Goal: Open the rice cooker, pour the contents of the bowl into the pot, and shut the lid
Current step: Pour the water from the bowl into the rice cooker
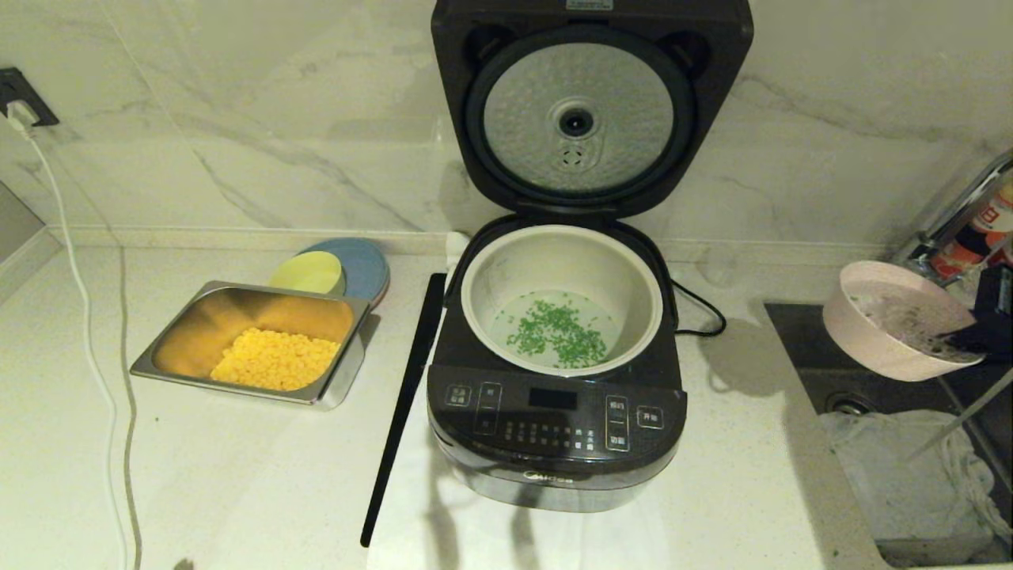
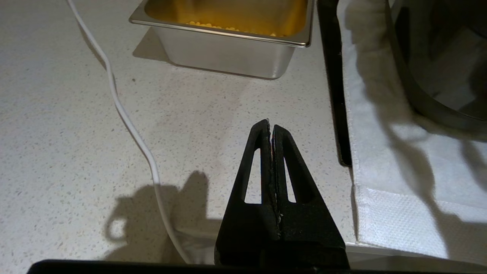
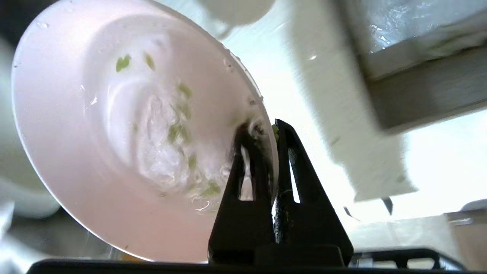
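The dark rice cooker (image 1: 556, 419) stands at the centre with its lid (image 1: 582, 111) raised upright, dimpled silver underside facing me. Its cream pot (image 1: 562, 297) holds green chopped bits (image 1: 560, 328) in a little water. Far right, over the sink, my right gripper (image 1: 961, 342) is shut on the rim of the pale pink bowl (image 1: 894, 321), which is tilted. In the right wrist view the bowl (image 3: 114, 133) is wet inside with a few green bits stuck to it, and the gripper (image 3: 271, 129) pinches its rim. My left gripper (image 2: 268, 125) is shut, empty, low over the counter left of the cooker.
A steel tray (image 1: 182, 332) of yellow corn sits left of the cooker, with a yellow-green bowl (image 1: 309, 273) on a blue plate (image 1: 368, 265) behind it. A black strip (image 1: 404, 396) edges the white cloth (image 2: 399, 190). A white cable (image 1: 79, 317) runs down the left. The sink (image 1: 910, 443) holds a rag.
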Controlling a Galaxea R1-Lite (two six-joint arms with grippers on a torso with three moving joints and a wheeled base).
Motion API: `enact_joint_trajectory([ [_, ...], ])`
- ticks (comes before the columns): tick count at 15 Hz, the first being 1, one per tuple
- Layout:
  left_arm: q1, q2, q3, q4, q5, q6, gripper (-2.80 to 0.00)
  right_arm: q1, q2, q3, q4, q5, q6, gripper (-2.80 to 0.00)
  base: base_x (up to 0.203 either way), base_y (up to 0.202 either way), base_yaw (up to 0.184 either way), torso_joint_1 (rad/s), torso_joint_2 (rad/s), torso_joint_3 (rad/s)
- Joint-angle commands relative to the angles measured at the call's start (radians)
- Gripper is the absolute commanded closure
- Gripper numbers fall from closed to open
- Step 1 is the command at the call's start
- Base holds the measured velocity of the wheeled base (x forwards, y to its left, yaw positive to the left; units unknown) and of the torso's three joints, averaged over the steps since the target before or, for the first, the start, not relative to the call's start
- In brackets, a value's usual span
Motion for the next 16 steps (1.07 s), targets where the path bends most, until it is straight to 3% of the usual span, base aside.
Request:
enact_joint_trajectory([
  [1, 0.000, 0.000, 0.009, 0.000, 0.000, 0.000, 0.00, 0.144, -0.042, -0.071, 0.071, -0.012, 0.007, 0.00, 0.000, 0.000, 0.000, 0.000, 0.00, 0.000],
  [6, 0.000, 0.000, 0.009, 0.000, 0.000, 0.000, 0.00, 0.421, 0.032, -0.220, 0.117, -0.133, 0.010, 0.00, 0.000, 0.000, 0.000, 0.000, 0.00, 0.000],
  [9, 0.000, 0.000, 0.009, 0.000, 0.000, 0.000, 0.00, 0.546, 0.125, -0.330, 0.119, -0.214, 0.023, 0.00, 0.000, 0.000, 0.000, 0.000, 0.00, 0.000],
  [16, 0.000, 0.000, 0.009, 0.000, 0.000, 0.000, 0.00, 0.709, 0.317, -0.491, 0.108, -0.315, 0.077, 0.00, 0.000, 0.000, 0.000, 0.000, 0.00, 0.000],
])
